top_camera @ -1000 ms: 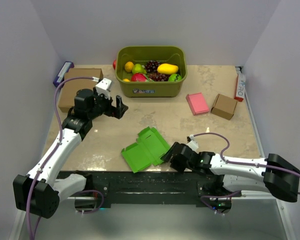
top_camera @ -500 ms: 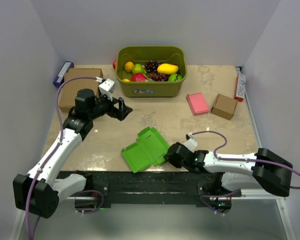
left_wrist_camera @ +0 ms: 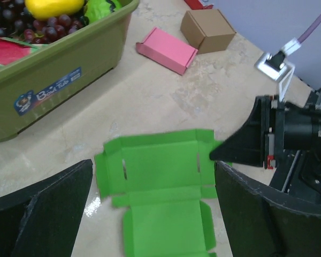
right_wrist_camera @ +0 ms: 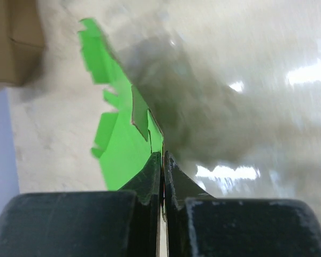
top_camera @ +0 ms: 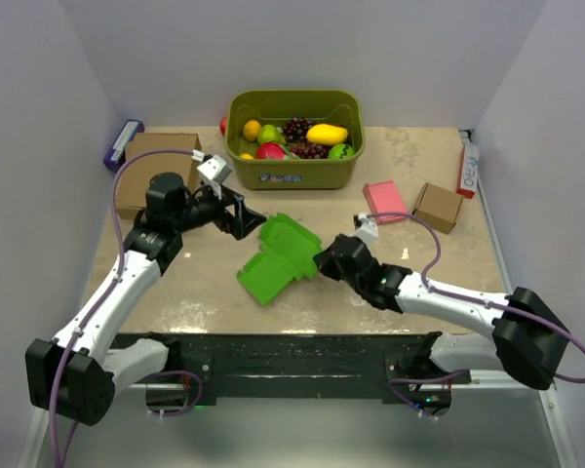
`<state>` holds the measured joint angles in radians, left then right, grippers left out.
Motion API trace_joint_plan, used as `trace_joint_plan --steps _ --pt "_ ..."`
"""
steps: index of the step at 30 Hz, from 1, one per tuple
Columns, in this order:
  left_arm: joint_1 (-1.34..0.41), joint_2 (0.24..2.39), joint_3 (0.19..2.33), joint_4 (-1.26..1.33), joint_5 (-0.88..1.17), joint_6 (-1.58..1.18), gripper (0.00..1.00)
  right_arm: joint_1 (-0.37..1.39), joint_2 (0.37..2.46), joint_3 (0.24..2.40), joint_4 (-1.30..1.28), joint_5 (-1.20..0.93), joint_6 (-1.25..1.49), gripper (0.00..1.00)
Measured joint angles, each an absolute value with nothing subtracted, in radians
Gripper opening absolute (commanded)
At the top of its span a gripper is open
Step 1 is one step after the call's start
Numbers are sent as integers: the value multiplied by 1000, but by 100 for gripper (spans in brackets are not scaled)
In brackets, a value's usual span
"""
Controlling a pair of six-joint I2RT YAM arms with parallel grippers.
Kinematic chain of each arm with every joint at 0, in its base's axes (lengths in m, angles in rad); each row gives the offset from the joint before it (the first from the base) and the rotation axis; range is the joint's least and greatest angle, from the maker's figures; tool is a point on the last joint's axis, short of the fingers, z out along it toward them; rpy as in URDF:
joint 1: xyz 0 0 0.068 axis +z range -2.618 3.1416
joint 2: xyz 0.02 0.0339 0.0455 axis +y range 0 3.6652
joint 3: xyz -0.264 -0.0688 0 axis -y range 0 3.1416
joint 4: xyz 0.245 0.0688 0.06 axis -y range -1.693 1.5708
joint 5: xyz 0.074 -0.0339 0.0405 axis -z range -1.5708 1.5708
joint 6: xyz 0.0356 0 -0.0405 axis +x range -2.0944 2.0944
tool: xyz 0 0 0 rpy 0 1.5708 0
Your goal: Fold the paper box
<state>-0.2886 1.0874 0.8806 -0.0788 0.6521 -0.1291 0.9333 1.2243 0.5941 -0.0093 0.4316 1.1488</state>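
- Over the last second the paper box (top_camera: 278, 255) shifts from the 6 o'clock edge of the table (top_camera: 200, 288) up toward its centre. It no longer lies flat, and its 3 o'clock side looks raised.
- The right tool (top_camera: 320, 261) causes this. Its jaws stood apart just beside the sheet a second ago and are now clenched on the box's 3 o'clock edge, and the arm has swung inward with it.
- In the right wrist view the right tool (right_wrist_camera: 162, 160) pinches the thin green edge between both fingers. The sheet runs away from it edge-on, with its flaps showing.
- The left tool (top_camera: 244, 219) has crept a little toward the centre and sits at the box's 10 o'clock, near it but not touching. Its jaws are spread fully and hold nothing.
- From the left wrist, the paper box (left_wrist_camera: 160, 176) shows between the spread fingers as an unfolded, creased sheet.
- My reading is that this move brings the sheet within reach of both arms. No flap is folded yet, so the folding itself lies ahead.
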Motion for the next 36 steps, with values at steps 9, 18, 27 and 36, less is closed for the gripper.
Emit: trace_joint_plan --steps 9,18,27,36 --pt "-120 1023 834 -30 496 -225 100 673 1317 760 184 70 738 0" --pt "-101 1073 833 20 652 -244 100 558 1257 831 218 -310 532 0" --pt "-72 989 833 42 661 -240 100 510 1189 945 154 -546 451 0" --pt "-71 1015 833 59 684 -244 91 509 1135 963 116 -630 437 0"
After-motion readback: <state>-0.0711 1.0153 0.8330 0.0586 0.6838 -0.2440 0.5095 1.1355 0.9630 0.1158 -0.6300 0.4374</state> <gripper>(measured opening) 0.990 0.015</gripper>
